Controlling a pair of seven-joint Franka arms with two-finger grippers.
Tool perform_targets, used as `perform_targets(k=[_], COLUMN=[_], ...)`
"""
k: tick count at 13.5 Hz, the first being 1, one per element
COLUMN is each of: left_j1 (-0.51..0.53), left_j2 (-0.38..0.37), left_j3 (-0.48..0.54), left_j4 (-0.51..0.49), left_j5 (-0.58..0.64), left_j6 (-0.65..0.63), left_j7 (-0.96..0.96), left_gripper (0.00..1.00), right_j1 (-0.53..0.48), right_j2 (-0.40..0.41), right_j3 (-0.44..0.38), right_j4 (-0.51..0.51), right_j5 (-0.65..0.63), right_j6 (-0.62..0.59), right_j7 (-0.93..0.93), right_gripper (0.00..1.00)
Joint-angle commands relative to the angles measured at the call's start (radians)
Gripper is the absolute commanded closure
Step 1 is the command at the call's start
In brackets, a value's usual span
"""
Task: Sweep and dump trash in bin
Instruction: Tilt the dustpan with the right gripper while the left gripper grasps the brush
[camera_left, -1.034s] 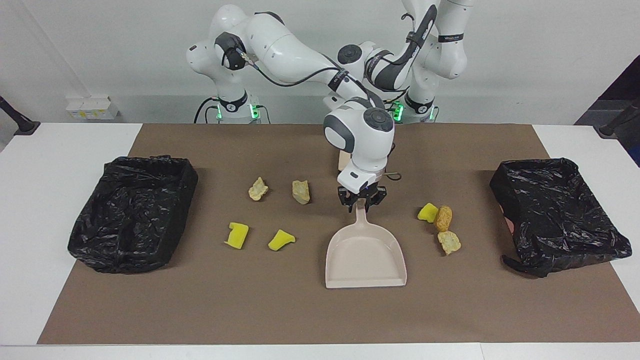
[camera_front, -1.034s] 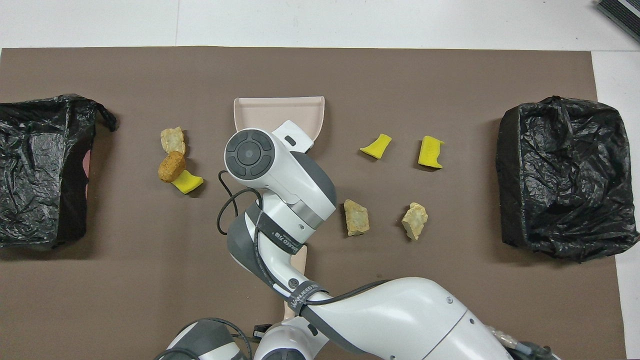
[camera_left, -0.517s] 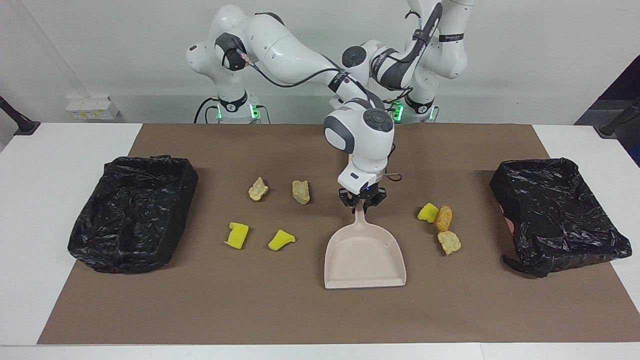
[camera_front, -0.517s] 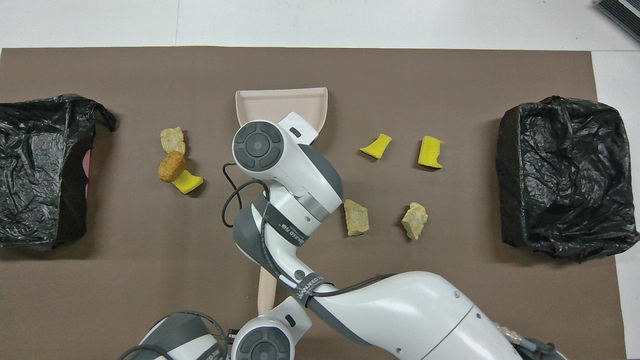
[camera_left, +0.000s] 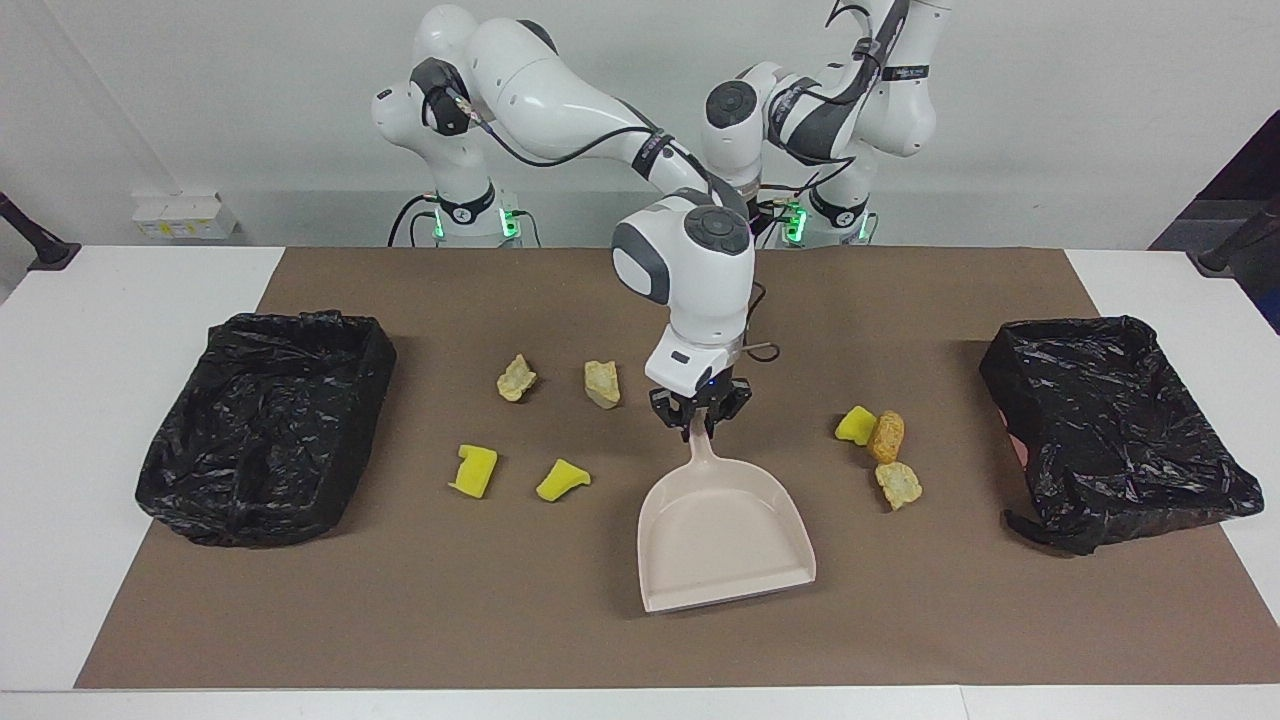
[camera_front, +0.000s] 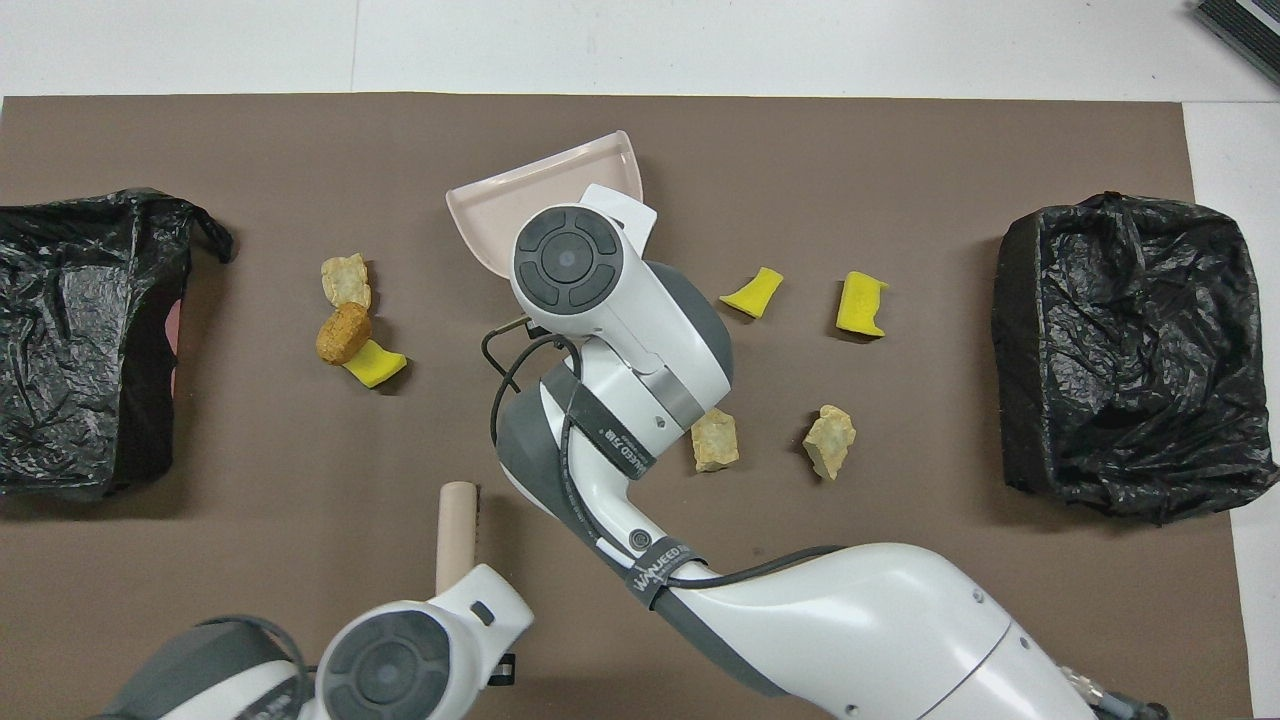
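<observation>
Beige tool handle (camera_front: 456, 520), nearest the robots, pokes out from under the left gripper (camera_front: 460, 578), whose fingers are closed, apparently on it. Farther out, all seven pieces of trash (camera_left: 602, 384) lie on the brown mat (camera_left: 400, 620): four toward the right arm's end, three clustered toward the left arm's. The right gripper (camera_left: 699, 418) clamps the stem of the empty dustpan (camera_left: 725, 540) between the two groups. Neither black-lined bin (camera_left: 265, 440) shows scraps, so I judge that sweeping has hardly begun.
</observation>
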Motion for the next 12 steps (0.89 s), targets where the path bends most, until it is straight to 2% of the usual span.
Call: perform_targets(k=[1,4,6,7,9,10,12], left_j1=[0.23,0.427,0.551,0.588,0.628,0.631,0.616], left_j2=[-0.021,0.043,0.124,0.137,0.156,0.196,0.248], left_j3=[-0.009,-0.007,-0.007,-0.006,-0.006,-0.006,-0.007], left_j4=[0.076,0.125,0.186,0.196,0.209,0.208,0.197], left_j5=[-0.009,0.059,0.065,0.065,0.065,0.065,0.064], left_j6=[-0.098,-0.06,-0.057,-0.052,-0.049,-0.036,0.071], left_j7=[0.132,0.246,0.304,0.321,0.359,0.358,0.336], left_gripper=[1.0,1.0,1.0,1.0,1.0,1.0,1.0], right_j1=[-0.011,-0.043,-0.056,-0.062,-0.077,-0.085,-0.103], right_j2=[-0.053,-0.063,-0.063,-0.062,-0.062,-0.062,-0.063], right_j3=[0.007,0.007,0.007,0.007,0.007,0.007,0.005], right_j4=[-0.063,-0.065,-0.071,-0.071,-0.073,-0.076,-0.094], right_j5=[0.006,0.009,0.007,0.007,0.006,0.006,0.001], right_j6=[0.005,-0.024,-0.025,-0.022,-0.016,-0.018,-0.021], right_j7=[-0.189,-0.428,-0.552,-0.609,-0.755,-0.854,-1.006], right_gripper=[1.0,1.0,1.0,1.0,1.0,1.0,1.0])
